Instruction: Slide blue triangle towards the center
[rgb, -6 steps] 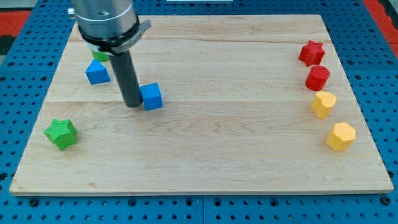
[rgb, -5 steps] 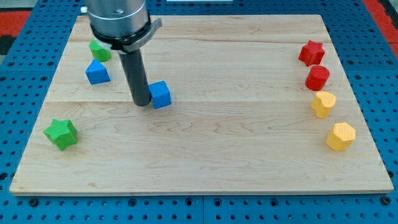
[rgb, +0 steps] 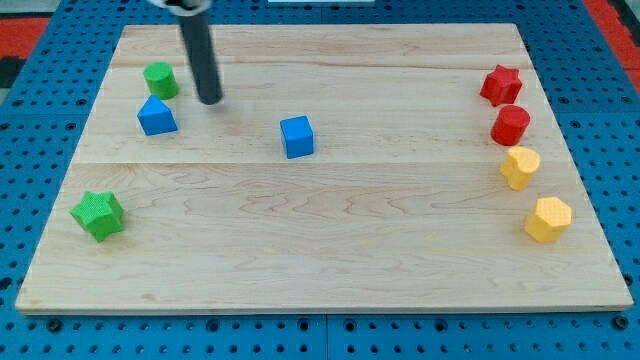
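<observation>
The blue triangle (rgb: 157, 116) lies at the board's upper left. My tip (rgb: 209, 101) rests on the board just right of and slightly above the triangle, apart from it, with a small gap between them. A blue cube (rgb: 297, 136) sits further right, near the board's middle, away from my tip. A green cylinder (rgb: 159, 79) stands just above the triangle, to the left of my rod.
A green star (rgb: 98, 214) lies at the lower left. At the right edge stand a red star (rgb: 501, 85), a red cylinder (rgb: 510, 125), a yellow block (rgb: 520, 166) and a yellow hexagon (rgb: 548, 219). The wooden board (rgb: 330, 260) lies on a blue pegboard.
My tip pushed the blue cube to the right toward the middle, then left it and moved up and left, ending beside the blue triangle. The triangle has not moved.
</observation>
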